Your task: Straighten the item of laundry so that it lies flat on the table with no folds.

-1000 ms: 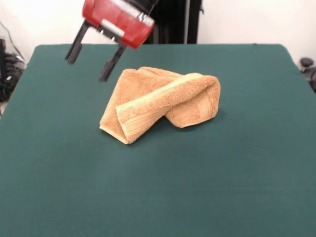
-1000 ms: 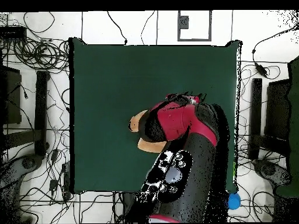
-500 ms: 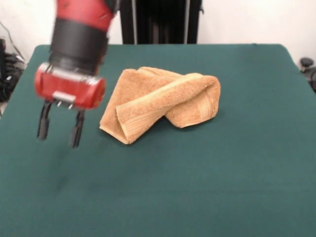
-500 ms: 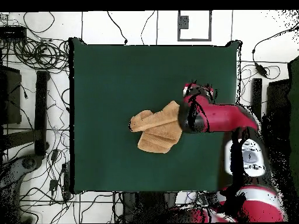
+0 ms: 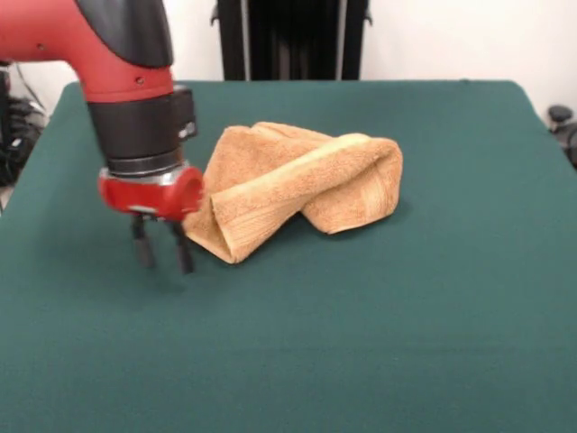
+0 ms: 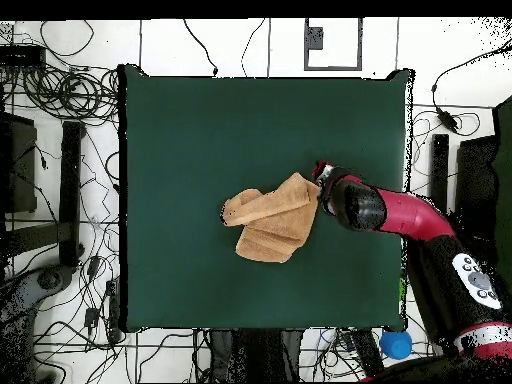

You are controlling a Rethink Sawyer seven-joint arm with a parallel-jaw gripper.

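Towel [image 5: 302, 185]: bunched, folded over itself on the table [image 5: 379, 334]. Gripper [image 5: 162, 257]: fingers apart, empty, beside its corner. I'd pinch only the top layer.

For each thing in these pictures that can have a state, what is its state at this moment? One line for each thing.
towel: crumpled, folded over itself in a rolled heap, not flat.
gripper: open, fingers pointing down, low over the table beside the towel's corner, holding nothing.
table: covered in green cloth, bearing the towel near its middle.
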